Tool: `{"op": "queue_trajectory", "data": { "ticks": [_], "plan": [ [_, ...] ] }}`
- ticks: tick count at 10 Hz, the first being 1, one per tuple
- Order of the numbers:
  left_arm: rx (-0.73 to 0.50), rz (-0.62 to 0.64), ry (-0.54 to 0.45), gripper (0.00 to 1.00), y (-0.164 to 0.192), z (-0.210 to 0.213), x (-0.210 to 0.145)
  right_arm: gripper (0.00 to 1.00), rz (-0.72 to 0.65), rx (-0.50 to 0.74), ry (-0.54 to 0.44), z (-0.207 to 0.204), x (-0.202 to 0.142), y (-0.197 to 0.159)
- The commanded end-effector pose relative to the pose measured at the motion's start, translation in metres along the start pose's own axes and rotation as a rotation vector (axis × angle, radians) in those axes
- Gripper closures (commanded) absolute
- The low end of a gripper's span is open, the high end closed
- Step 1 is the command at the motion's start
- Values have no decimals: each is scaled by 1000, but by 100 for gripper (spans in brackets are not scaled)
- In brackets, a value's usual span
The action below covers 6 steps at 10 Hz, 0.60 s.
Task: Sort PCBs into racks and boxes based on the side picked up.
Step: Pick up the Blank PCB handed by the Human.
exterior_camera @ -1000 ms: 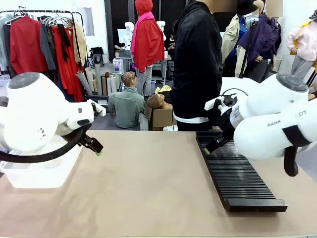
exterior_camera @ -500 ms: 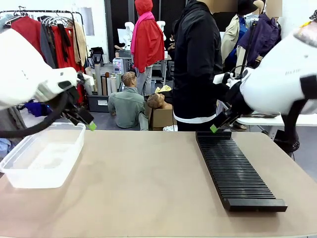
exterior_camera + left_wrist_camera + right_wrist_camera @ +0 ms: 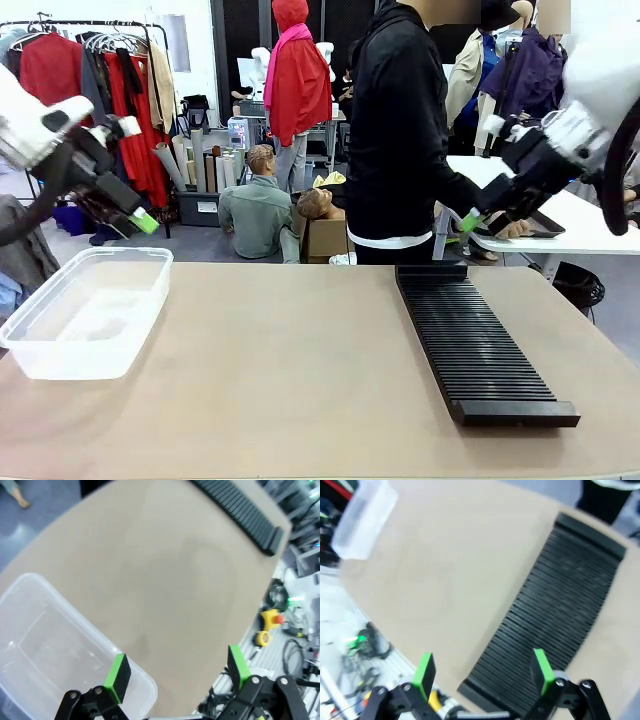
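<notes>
One beige desk carries one clear, translucent plastic rectangular tub and one long black slotted plastic rack. Two grippers, the left gripper and the right gripper, have two green-padded fingers each. One person in a black jacket stands opposite.

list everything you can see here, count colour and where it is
table: one, tan, across the foreground
tub: one, clear plastic, on the table's left side
rack: one, black and slotted, on the table's right side, running from near to far
clothes rail: one, hung with red and grey garments, far left background
cardboard box: one, brown, on the floor behind the table
person: one, in a black jacket, standing at the far edge
left tool: one, black with green pads, open, raised above the tub
right tool: one, black with green pads, open, raised above the rack
</notes>
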<state>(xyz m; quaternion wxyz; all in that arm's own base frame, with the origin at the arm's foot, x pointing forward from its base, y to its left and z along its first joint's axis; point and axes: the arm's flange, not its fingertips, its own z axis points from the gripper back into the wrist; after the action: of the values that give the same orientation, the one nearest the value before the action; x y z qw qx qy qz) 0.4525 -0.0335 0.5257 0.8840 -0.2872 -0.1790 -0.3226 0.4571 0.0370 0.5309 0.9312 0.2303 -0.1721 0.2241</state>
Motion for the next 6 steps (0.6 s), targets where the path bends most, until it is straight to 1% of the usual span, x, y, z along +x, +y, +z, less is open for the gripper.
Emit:
{"op": "queue_trajectory", "data": {
  "ticks": [1,3,4,5,6],
  "plan": [
    [-118,34,-37,0,21,33,3,0,-4,165,-13,28,-4,-21],
    [-180,84,-169,0,34,69,-13,0,-75,303,-100,51,-23,-45],
    [-200,111,-219,0,40,80,-22,0,-102,369,-128,58,-34,-56],
    [-228,137,-269,0,48,89,-30,0,-100,457,-150,63,-46,-65],
    [-251,163,-298,0,55,94,-37,0,-116,516,-180,67,-56,-72]
  ]
}}
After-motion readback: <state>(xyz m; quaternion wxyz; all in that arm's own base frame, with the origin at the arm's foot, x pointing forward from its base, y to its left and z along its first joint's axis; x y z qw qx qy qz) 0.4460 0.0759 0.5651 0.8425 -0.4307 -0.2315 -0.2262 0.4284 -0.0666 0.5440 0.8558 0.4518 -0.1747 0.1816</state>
